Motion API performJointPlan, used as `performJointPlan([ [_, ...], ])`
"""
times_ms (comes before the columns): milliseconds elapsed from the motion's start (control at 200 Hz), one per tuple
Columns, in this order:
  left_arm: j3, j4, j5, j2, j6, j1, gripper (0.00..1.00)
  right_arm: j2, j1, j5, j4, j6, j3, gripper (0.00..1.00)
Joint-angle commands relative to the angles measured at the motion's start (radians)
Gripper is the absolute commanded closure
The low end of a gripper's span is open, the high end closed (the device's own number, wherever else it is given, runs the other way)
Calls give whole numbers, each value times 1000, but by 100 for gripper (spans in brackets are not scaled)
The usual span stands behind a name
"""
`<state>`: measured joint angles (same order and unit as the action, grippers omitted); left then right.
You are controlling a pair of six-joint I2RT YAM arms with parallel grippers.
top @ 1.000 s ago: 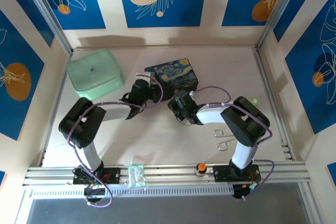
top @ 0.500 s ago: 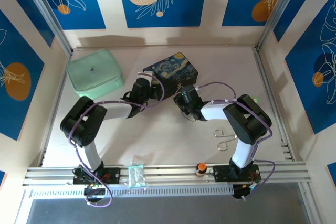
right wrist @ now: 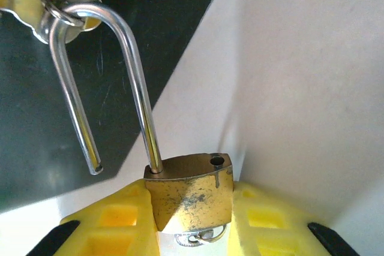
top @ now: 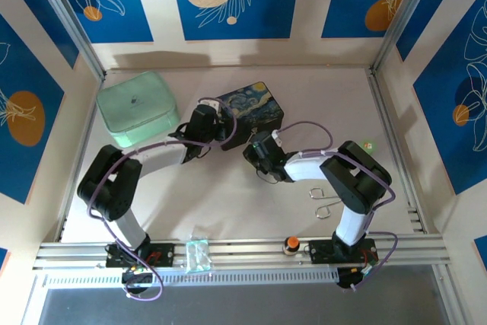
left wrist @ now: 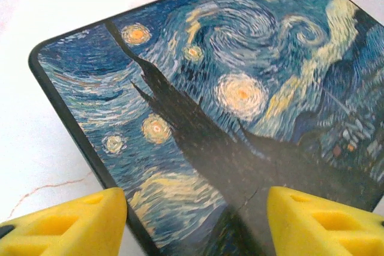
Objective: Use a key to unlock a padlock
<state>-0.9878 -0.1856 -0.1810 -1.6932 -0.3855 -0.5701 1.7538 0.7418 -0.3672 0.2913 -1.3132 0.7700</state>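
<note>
Brass padlock (right wrist: 189,191), shackle (right wrist: 133,52) open, sat clamped in our right pincer (right wrist: 191,201); our left pincer (left wrist: 195,208) gaped empty above the tin (left wrist: 228,88). Any slackening, we judged, would drop it.

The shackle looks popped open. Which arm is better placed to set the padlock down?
Right. The right gripper is shut on the brass body of the padlock, whose shackle has its free end out of its hole. The left gripper is open over the starry-night tin, holding nothing.

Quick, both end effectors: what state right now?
Left end effector: open, holding nothing.
Right end effector: closed on the padlock.
</note>
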Motion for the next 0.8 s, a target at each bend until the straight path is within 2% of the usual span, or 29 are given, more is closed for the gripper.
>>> performJointPlan([
  [0,-46,121,-64,-17,-56,13,35,-32,40,-16,-29,-28,-31,84],
  [95,-48,141,-131,-55,-57,14,34,-53,57,-37,-23,-34,-70,85],
  [215,-59,161,-170,-99,-33,13,35,-54,27,-49,44,-7,-129,91],
  [310,-38,144,-168,-116,-32,13,37,-48,-9,-14,123,31,-156,95],
  [415,-28,135,-155,-136,-15,14,41,-67,-9,-34,95,68,-143,95],
  [505,-17,106,-144,-153,17,13,45,-71,-15,-42,104,41,-146,96],
  [795,14,52,-112,-201,101,13,52,-56,-2,-254,151,-68,-147,97],
])
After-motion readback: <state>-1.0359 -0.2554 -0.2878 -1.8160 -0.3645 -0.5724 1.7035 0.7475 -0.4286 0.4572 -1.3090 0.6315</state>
